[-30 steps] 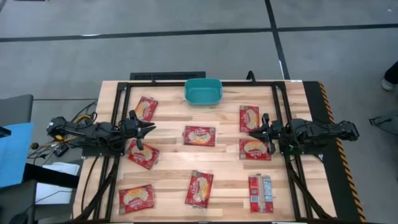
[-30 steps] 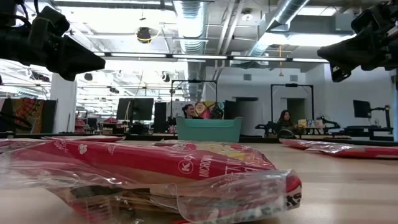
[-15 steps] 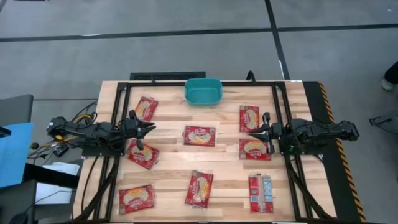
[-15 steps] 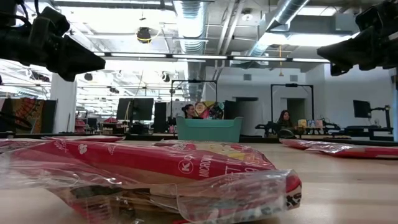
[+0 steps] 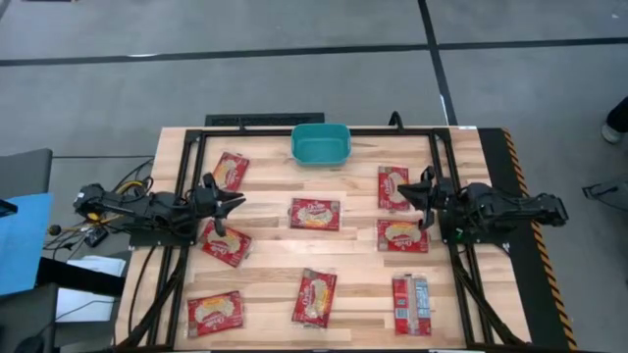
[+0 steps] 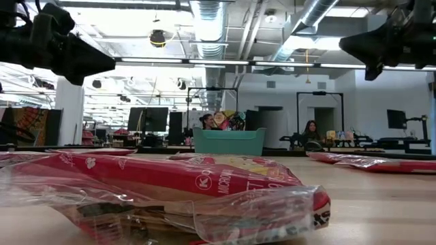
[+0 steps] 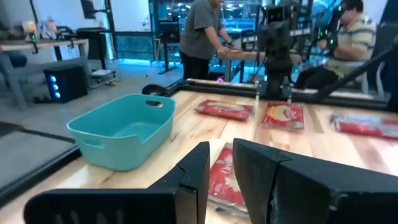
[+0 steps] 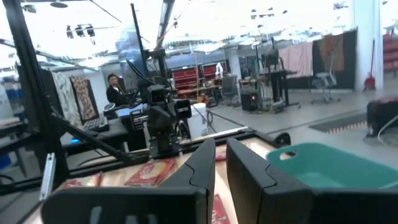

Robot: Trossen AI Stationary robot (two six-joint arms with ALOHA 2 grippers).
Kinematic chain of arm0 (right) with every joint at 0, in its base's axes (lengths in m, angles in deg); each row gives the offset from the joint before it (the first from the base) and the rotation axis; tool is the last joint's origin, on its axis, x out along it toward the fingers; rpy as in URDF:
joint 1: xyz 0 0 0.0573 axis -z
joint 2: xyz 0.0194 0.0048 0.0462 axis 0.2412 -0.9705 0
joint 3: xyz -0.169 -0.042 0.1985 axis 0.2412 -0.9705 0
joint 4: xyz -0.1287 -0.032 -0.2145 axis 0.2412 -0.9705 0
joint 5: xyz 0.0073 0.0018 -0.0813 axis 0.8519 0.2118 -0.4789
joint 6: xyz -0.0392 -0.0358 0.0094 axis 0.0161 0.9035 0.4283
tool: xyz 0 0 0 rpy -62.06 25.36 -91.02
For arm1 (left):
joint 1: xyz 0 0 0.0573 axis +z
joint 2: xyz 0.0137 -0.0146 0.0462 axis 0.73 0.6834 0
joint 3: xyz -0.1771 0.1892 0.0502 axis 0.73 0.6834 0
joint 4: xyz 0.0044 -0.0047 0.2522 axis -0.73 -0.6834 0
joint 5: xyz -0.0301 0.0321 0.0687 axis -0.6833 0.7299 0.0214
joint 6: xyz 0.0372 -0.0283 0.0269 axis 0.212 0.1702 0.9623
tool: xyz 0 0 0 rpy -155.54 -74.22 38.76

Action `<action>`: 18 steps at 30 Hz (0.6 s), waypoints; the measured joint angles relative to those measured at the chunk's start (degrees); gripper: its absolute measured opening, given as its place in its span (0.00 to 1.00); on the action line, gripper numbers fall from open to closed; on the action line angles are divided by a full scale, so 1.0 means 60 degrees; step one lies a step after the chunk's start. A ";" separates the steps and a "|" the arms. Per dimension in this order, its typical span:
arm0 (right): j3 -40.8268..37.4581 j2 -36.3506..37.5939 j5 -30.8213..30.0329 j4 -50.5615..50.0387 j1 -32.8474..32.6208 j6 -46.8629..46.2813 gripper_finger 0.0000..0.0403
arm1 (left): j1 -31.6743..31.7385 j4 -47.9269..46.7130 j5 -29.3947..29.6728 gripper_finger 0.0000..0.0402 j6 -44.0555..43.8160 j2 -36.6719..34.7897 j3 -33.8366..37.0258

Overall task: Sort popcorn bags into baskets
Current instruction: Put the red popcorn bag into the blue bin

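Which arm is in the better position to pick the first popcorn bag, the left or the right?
Probably the right: the right gripper hovers over a popcorn bag, empty. The left gripper hovers over bare table between bags.

1. Nearest popcorn bag (image 6: 170,184), low view: white letters "MICRO" on the red face, cut off by a fold; a circled "K" mark sits just beside them.
2. Other text is legible too, such as the letters "ts" at that bag's right end.
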 joint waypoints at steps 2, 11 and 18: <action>0.0000 -0.0002 0.0002 -0.0105 0.0024 -0.0223 0.16 | 0.0003 -0.0369 0.0060 0.16 -0.0559 0.0008 -0.0120; 0.0011 -0.0016 -0.1194 -0.0488 0.0021 -0.1827 0.16 | 0.0053 -0.0844 0.0456 0.16 -0.1671 0.0022 -0.0979; 0.0018 -0.0621 -0.1228 -0.0364 0.0033 -0.1950 0.17 | 0.0641 -0.3027 0.0665 0.22 -0.2837 0.1338 -0.2499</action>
